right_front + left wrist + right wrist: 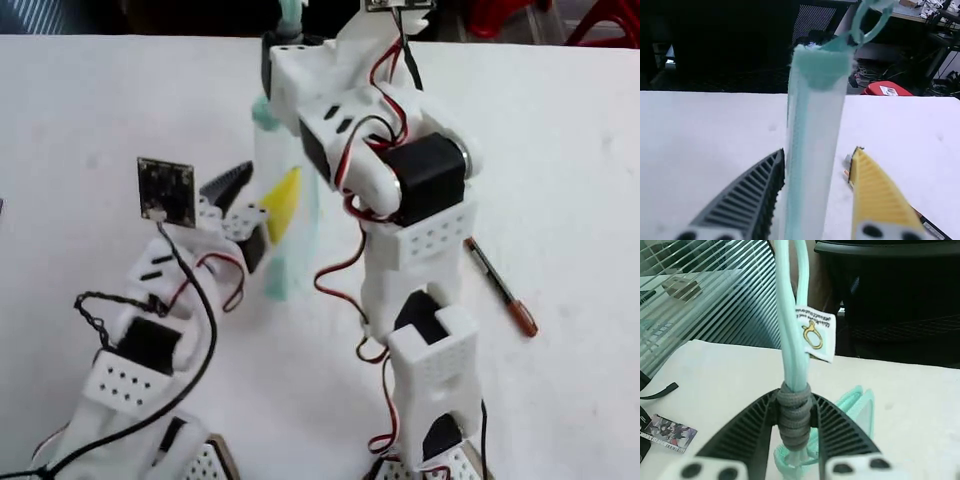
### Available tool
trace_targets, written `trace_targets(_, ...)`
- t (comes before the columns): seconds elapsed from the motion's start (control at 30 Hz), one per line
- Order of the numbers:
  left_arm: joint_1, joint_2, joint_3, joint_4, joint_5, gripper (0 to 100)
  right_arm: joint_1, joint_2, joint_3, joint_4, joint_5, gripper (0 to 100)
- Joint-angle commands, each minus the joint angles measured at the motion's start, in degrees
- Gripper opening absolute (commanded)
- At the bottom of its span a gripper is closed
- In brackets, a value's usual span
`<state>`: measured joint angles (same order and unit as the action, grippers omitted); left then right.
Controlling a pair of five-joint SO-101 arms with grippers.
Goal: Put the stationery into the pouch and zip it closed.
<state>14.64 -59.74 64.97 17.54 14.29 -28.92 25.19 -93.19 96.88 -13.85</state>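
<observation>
The pouch is translucent with mint edges and stands upright, lifted at the middle of the table. My right gripper is shut on the grey binding of its mint loop, holding it up from above. My left gripper is open around the pouch body: the black finger touches one side and the yellow finger stands a little off the other. A brown pen lies on the table to the right of the right arm, and the pen also peeks out behind the yellow finger.
A small printed card and a black strap lie on the white table near its edge. Dark chairs and a red object stand beyond the far edge.
</observation>
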Motion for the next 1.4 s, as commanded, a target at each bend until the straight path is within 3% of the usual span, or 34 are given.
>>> trace_targets(0.0, -0.22, 2.86, -0.62, -4.04, 0.53, 23, -1.80, -0.40, -0.97, 1.54, -0.53, 1.6)
trace_targets(0.33, 1.80, 6.46, -0.18, -6.77, -3.25, 22, -4.88, -2.59, -0.79, 1.63, 0.00, 1.6)
trace_targets(0.57, 1.89, 6.46, -0.18, -6.77, -3.34, 1, -3.21, -3.74, -0.26, 1.71, 0.79, 1.6)
trace_targets(0.73, 1.89, 6.46, -0.18, -6.68, -3.34, 5, -1.71, 1.63, -0.35, 1.71, 6.59, 1.6)
trace_targets(0.97, 2.15, 6.46, -0.18, -3.87, -3.34, 4, 5.85, 3.91, -0.44, 1.71, 7.21, 1.6)
trace_targets(1.13, 7.16, 6.37, -0.35, 0.44, -3.69, 2, 8.48, 3.82, -0.44, 1.71, 7.30, 1.6)
trace_targets(1.37, 10.68, 2.33, 0.26, 5.36, -11.25, 2, 12.00, 7.08, -0.70, 1.71, 12.66, 1.6)
